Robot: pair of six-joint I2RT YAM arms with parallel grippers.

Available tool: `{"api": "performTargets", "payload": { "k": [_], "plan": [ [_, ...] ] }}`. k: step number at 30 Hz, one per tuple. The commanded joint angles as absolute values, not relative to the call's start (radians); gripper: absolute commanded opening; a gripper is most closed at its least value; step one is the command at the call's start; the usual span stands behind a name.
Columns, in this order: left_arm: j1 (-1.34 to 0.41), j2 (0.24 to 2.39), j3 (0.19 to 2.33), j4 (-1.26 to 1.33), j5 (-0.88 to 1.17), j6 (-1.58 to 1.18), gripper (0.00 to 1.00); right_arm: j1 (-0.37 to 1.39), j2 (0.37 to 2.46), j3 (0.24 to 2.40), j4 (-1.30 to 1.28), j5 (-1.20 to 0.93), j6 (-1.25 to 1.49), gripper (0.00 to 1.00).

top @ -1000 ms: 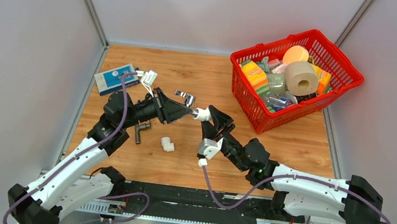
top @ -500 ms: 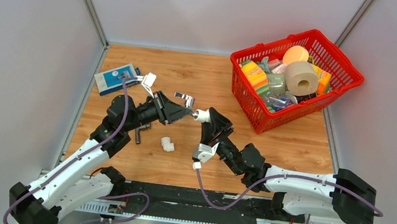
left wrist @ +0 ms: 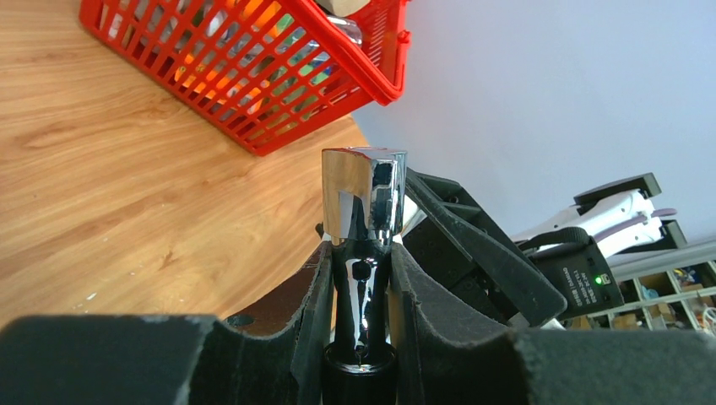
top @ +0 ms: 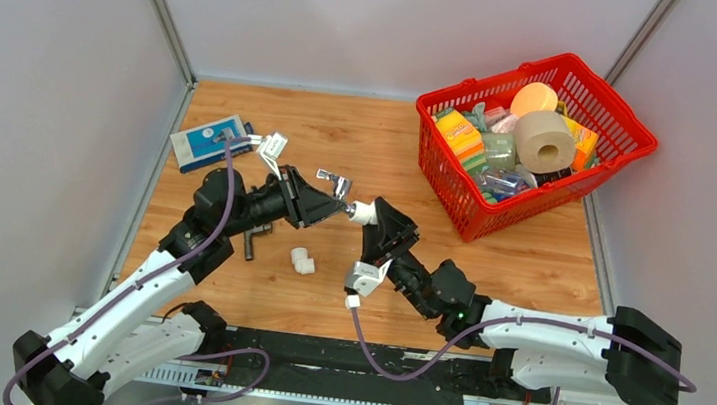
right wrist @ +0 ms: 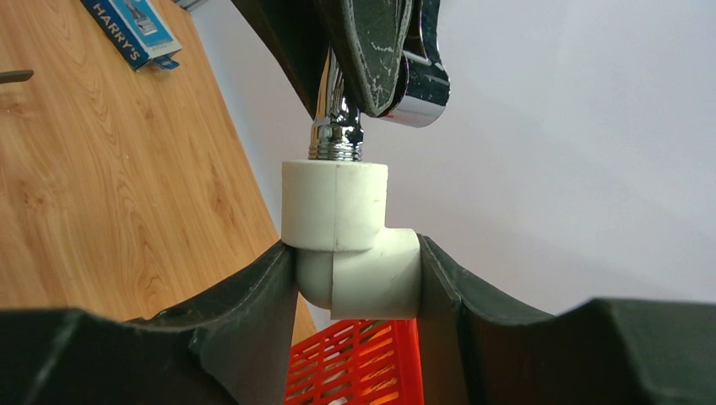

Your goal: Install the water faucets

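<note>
The left gripper (left wrist: 359, 287) pinches the chrome faucet (left wrist: 363, 194) by its stem; the right gripper (right wrist: 355, 283) clamps a white elbow fitting (right wrist: 342, 224); the faucet's threaded end meets the elbow's open mouth, axes in line, midway between the arms; the next move likely turns about that shared axis; the dark grey faucet (top: 252, 242) lies on the table (top: 528, 271) beside the left arm.

The shiny chrome metal faucet (left wrist: 363, 198) mirrors black and pale grey. The white plastic elbow fitting (right wrist: 350, 240) is plain matt white, like the second white plastic elbow (top: 301, 260). The L-shaped metal faucet (top: 251, 243) is dark grey. The desk (top: 392, 136) shows honey-brown wood grain. The plastic lattice basket (top: 535, 206) is bright red, and the flat cardboard carton (top: 205, 141) is blue with white lettering.
</note>
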State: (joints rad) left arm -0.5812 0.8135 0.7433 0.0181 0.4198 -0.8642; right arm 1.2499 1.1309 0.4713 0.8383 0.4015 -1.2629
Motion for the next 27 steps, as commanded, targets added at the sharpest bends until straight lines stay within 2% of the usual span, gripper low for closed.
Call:
{"api": "performTargets", "payload": {
  "k": [1,27],
  "plan": [
    [-0.586,0.799,0.719,0.142,0.446,-0.844,0.0,1.27,1.072,0.541,0.799,0.319,-1.195,0.0],
    [-0.606,0.827,0.802,0.066,0.669,-0.485,0.0,1.269,1.009,0.722,0.361,0.161,-0.979,0.0]
  ]
}}
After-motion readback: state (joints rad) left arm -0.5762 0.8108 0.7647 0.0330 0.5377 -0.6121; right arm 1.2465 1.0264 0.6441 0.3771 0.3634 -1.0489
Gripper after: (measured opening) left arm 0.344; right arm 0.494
